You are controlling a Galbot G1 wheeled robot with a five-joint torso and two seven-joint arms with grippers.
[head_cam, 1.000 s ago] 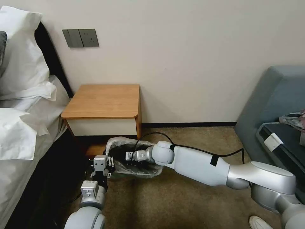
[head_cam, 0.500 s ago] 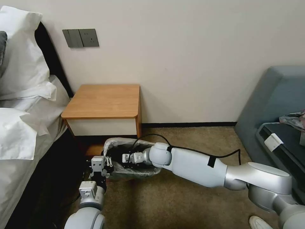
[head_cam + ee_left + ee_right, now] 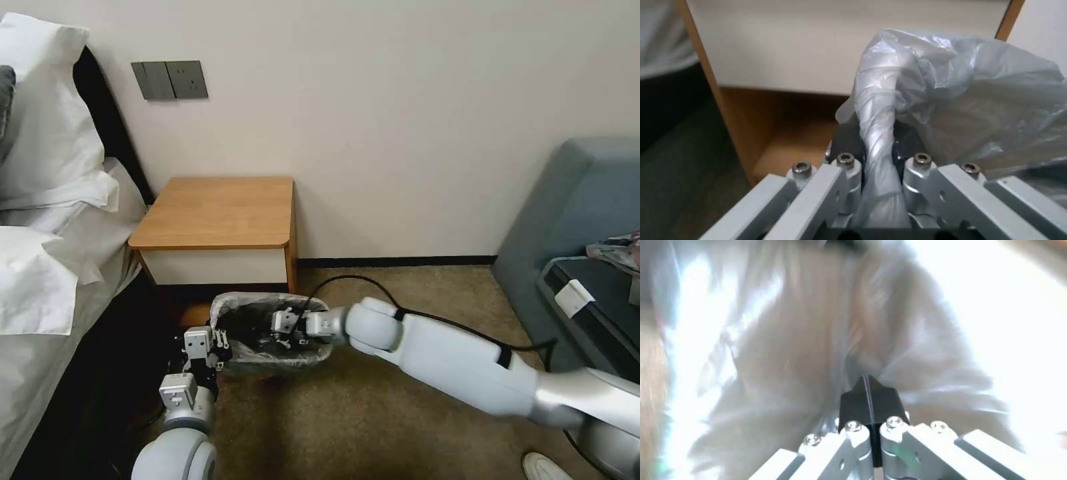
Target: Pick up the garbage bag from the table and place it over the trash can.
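Heads up: over last second your right arm pulled back right and swung, right tool [image 3: 283, 331] now sitting inside bin mouth, nearer far edge. Left tool [image 3: 200, 347] slid bit left, dragging rim. Means garbage bag [image 3: 267, 327] already draped over trash can [image 3: 263, 365], off tabletop [image 3: 217, 212]; you're just spreading the liner.

Left tool: clamped on twisted strip of bag [image 3: 878, 133] at bin's left edge.
Right tool [image 3: 869, 394]: jaws fully together, film all around, looks pinched on nothing.
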